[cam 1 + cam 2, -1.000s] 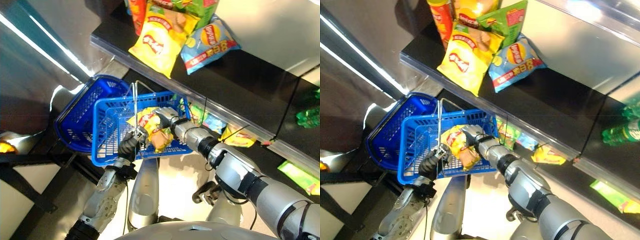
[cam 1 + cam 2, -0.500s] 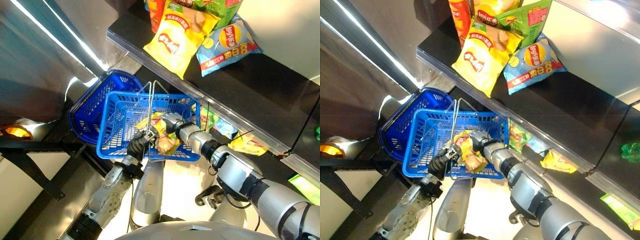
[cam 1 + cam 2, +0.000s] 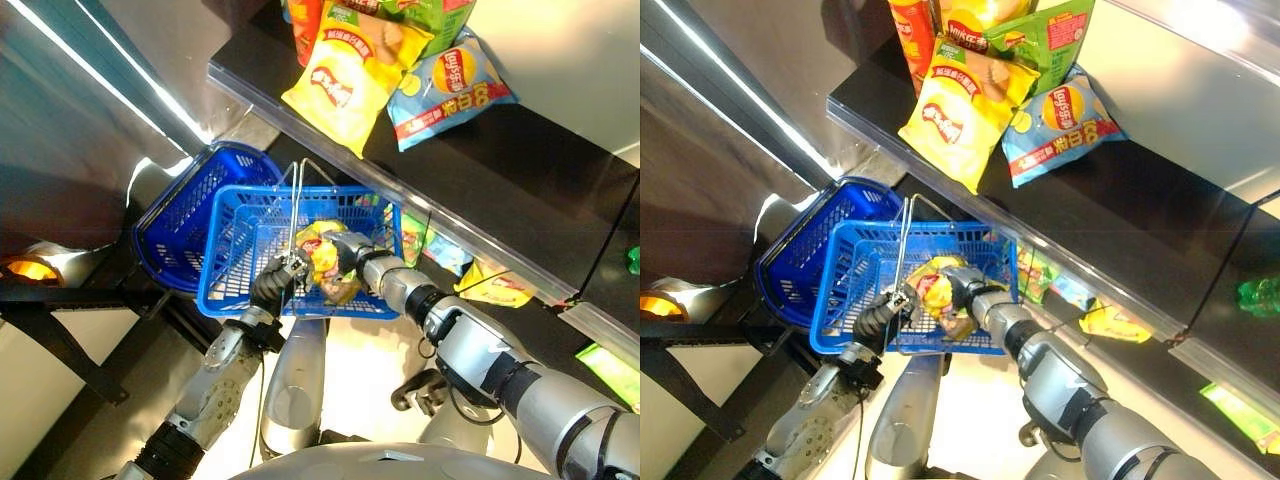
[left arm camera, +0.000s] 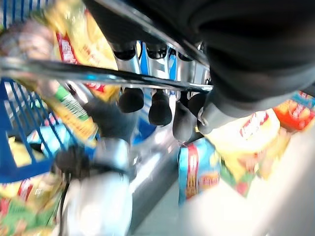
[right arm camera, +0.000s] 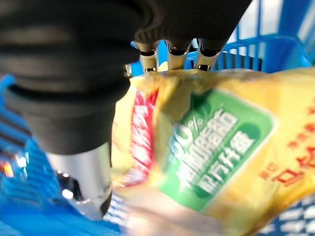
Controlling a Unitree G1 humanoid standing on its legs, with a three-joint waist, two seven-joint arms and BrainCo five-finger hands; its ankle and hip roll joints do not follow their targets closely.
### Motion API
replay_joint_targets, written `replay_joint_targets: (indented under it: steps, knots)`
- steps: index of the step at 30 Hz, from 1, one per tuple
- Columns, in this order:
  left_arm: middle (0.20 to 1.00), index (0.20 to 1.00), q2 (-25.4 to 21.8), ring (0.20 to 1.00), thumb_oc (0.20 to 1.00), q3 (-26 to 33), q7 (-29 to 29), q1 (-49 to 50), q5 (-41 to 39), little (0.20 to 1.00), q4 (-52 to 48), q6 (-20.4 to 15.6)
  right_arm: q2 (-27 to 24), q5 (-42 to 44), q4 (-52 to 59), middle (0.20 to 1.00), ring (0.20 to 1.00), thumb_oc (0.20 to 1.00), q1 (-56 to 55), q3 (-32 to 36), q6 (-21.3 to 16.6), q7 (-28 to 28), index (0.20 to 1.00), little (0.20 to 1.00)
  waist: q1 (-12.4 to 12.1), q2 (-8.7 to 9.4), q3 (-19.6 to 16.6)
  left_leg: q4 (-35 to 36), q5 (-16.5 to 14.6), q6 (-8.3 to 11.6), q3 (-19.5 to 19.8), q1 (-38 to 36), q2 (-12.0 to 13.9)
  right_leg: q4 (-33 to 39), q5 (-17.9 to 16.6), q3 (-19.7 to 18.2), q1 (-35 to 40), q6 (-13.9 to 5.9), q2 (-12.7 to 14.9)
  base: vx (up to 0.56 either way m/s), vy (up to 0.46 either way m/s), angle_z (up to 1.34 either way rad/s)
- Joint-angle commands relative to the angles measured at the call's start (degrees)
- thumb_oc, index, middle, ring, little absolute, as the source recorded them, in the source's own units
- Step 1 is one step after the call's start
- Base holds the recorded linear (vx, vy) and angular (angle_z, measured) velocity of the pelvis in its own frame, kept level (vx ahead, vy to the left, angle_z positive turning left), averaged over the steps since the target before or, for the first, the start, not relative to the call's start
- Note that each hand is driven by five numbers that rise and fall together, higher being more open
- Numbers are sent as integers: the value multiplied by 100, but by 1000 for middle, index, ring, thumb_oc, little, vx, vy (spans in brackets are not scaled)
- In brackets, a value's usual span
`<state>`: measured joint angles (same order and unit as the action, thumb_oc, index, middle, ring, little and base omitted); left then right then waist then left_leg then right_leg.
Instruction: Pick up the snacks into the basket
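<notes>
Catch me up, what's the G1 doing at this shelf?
Loading snacks. The left robot hand is curled round the wire handle of the blue basket, holding it below the shelf. The right robot hand has just released a yellow snack bag inside the basket. More bags lie on the shelf above.

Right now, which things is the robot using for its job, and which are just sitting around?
For the job:
- blue basket, handle held by the left hand
- yellow snack bag, just released by the right hand in the basket
- snack bags on the shelf, possibly next

Just lying about:
- second blue basket behind
- green bottle
</notes>
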<state>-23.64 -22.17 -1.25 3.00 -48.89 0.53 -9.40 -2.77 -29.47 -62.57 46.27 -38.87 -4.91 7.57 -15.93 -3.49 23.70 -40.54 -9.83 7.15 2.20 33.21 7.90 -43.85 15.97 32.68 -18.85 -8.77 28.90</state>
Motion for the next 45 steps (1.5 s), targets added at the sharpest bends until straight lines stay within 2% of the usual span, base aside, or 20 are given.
replay_joint_targets:
  steps: [1, 2, 3, 4, 8, 9, 10, 16, 20, 24, 30, 33, 37, 40, 45]
  knots:
    - [200, 200, 112, 200, 200, 367, 229, -77, 499, 200, -362, -582, -2, 828, 505, 1000, 1000, 1000, -95, 255, -279, 237, 1000, 1000, 156, 42, -123, 37, -89, -594, -611, 14, -29, -113, -580, -403, -482, -66, -296, -13, 42, -24]
    - [200, 200, 136, 200, 200, 432, 276, -56, 530, 200, -219, -579, -76, 952, 809, 1000, 1000, 1000, -243, 232, -310, 194, 1000, 1000, 215, 82, -124, 42, -99, -592, -637, -23, -10, -105, -588, -427, -477, -63, -301, -20, 59, -24]
    - [200, 200, 149, 200, 200, 569, 397, -44, 716, 200, 110, -568, -293, 1207, 1527, 1000, 1000, 1000, -687, 266, -371, 158, 1000, 1000, 385, 181, -117, 19, -127, -589, -700, -75, 32, -88, -619, -498, -458, -62, -317, -12, 42, -22]
    - [200, 200, 157, 200, 200, 564, 395, -41, 718, 200, 117, -573, -310, 1212, 1557, 1000, 1000, 1000, -707, 260, -358, 149, 1000, 1000, 384, 177, -122, 19, -129, -589, -704, -78, 32, -90, -618, -503, -460, -63, -315, -5, 42, -25]
    - [200, 200, 187, 200, 200, 705, 498, 17, 1044, 200, 696, -606, -897, 1631, 2784, 1000, 1000, 1000, -1578, 523, -477, -5, 1000, 1000, 684, 339, -178, 64, -146, -572, -806, -309, 117, 16, -660, -582, -308, -60, -343, 12, 23, -32]
    - [200, 200, 211, 200, 200, 763, 516, 44, 1105, 200, 821, -622, -1052, 1705, 3026, 1000, 1000, 1000, -1818, 620, -529, -24, 1000, 1000, 755, 373, -200, 96, -151, -569, -840, -402, 142, 59, -671, -607, -251, -57, -363, -31, 38, -27]
    - [200, 200, 231, 200, 200, 795, 524, 30, 1145, 200, 938, -618, -1216, 1718, 3256, 1000, 1000, 1000, -2011, 716, -568, -34, 1000, 1000, 839, 412, -230, 190, -1, -625, -909, -435, 155, 168, -784, -548, -223, 34, -367, -28, 34, -25]
    - [200, 200, 446, 200, 200, 1061, 464, 54, 1393, 200, 1682, -679, -1935, 1970, 4272, 1000, 1000, 1000, -3142, 1302, -789, -331, 1000, 1000, 1162, 553, -427, 397, -3, -583, -1037, -894, 240, 412, -819, -630, 140, 6, -441, 16, 6, -20]
    - [200, 200, 549, 200, 200, 1142, 406, 55, 1453, 200, 1985, -699, -2050, 2235, 4485, 1000, 1000, 1000, -3504, 1540, -873, -435, 1000, 1000, 1244, 597, -510, 422, -37, -574, -1091, -1075, 269, 479, -797, -657, 273, 5, -468, 26, -6, -9]
    - [200, 200, 664, 200, 200, 1278, 375, 6, 1589, 200, 2510, -714, -1962, 3128, 4516, 1000, 1000, 1000, -4031, 1884, -985, -695, 1000, 1000, 1406, 649, -638, 546, -23, -526, -1177, -1307, 331, 641, -824, -698, 461, -2, -524, 7, -7, -8]
    - [200, 200, 775, 200, 200, 1405, 392, -111, 1946, 200, 3306, -691, -1852, 3289, 4157, 1000, 1000, 1000, -4243, 2082, -957, -703, 1000, 1000, 1530, 663, -767, 877, 110, -476, -1284, -1584, 373, 1014, -962, -752, 675, -19, -669, 9, -13, -14]
    - [200, 200, 853, 200, 200, 1539, 410, -182, 2174, 200, 3862, -700, -1759, 3435, 3875, 1000, 1000, 1000, -4386, 2324, -977, -630, 1000, 1000, 1624, 666, -914, 1342, 339, -420, -1361, -1825, 405, 1420, -1077, -736, 870, -22, -806, 19, -29, -16]
    - [200, 200, 909, 200, 200, 1622, 441, -233, 2281, 200, 4254, -712, -1701, 3570, 3733, 1000, 1000, 1000, -4407, 2459, -982, -587, 1000, 1000, 1655, 662, -1012, 1644, 475, -401, -1434, -1998, 415, 1696, -1159, -745, 986, -21, -898, 21, -32, -11]
    - [200, 200, 1034, 200, 200, 1847, 557, -343, 2515, 200, 5103, -667, -1670, 3733, 3671, 1000, 1000, 1000, -4459, 2672, -1015, -513, 1000, 1000, 1709, 669, -1251, 2278, 801, -325, -1551, -2327, 461, 2193, -1281, -742, 1214, -25, -1129, 41, -74, -14]
    - [200, 200, 1077, 200, 200, 2215, 586, -314, 2642, 200, 5653, -671, -1835, 3700, 3965, 1000, 1000, 1000, -4454, 2832, -1053, -500, 1000, 1000, 1711, 697, -1492, 3045, 1220, -168, -1755, -2764, 562, 2784, -1329, -825, 1457, 41, -1528, 39, -122, -19]
